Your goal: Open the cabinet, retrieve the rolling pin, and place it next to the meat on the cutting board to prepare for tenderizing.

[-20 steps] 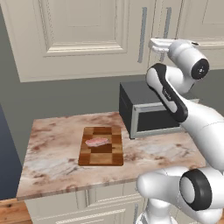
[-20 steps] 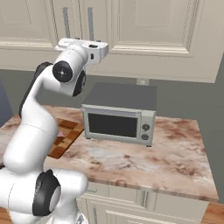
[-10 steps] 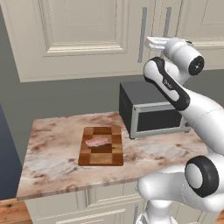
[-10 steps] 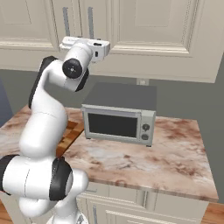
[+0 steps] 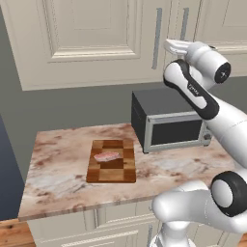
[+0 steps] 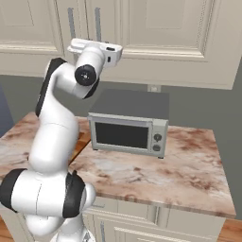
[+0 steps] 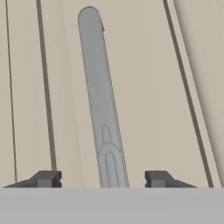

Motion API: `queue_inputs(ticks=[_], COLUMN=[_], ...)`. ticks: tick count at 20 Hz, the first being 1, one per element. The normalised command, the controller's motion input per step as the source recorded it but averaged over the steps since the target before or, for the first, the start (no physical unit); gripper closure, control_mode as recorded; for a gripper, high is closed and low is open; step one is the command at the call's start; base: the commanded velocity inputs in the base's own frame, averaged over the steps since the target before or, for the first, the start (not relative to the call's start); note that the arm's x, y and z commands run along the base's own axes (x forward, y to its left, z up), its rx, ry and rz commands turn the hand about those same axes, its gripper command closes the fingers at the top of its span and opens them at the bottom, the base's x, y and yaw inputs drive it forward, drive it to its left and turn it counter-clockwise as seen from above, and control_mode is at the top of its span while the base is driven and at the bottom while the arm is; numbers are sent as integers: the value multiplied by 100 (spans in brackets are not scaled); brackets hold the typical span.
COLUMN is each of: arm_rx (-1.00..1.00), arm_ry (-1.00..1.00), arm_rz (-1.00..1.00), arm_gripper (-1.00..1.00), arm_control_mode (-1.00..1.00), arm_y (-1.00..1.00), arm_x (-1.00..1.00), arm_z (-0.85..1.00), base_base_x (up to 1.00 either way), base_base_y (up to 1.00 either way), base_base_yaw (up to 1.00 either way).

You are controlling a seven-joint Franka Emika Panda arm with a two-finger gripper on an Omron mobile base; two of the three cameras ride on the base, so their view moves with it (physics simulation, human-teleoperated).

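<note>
A: Gripper (image 7: pixel 103 178) up at the cabinet (image 5: pixel 87 43). 2 dark fingertips (image 7: pixel 46 178) stand apart, one on each side of a grey bar handle (image 7: pixel 101 105), neither pad touching it. Jaws released, nothing grasped.

B: Doors?

A: Shut. 2 handles side by side, the hand level with their lower ends.

B: Below?

A: Marble counter (image 5: pixel 58 166). Cutting board (image 5: pixel 112 161) left of the grey toaster oven (image 5: pixel 169 120), meat (image 5: pixel 106 156) lying flat on its far half.
</note>
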Motion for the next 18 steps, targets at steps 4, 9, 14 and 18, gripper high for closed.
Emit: queue_inputs(ticks=[4, 9, 14, 18], arm_rx=[0, -1, 0, -3], arm_ry=[0, 1, 0, 0], arm_rz=[3, 0, 0, 0], arm_gripper=[100, 100, 100, 100], arm_control_mode=[-100, -100, -100, -100], arm_y=[10, 7, 2, -14], arm_x=[45, 8, -3, -31], arm_z=[-6, -2, -12, -8], base_base_x=[0, 0, 0, 0], base_base_y=[0, 0, 0, 0], base_base_yaw=[0, 0, 0, 0])
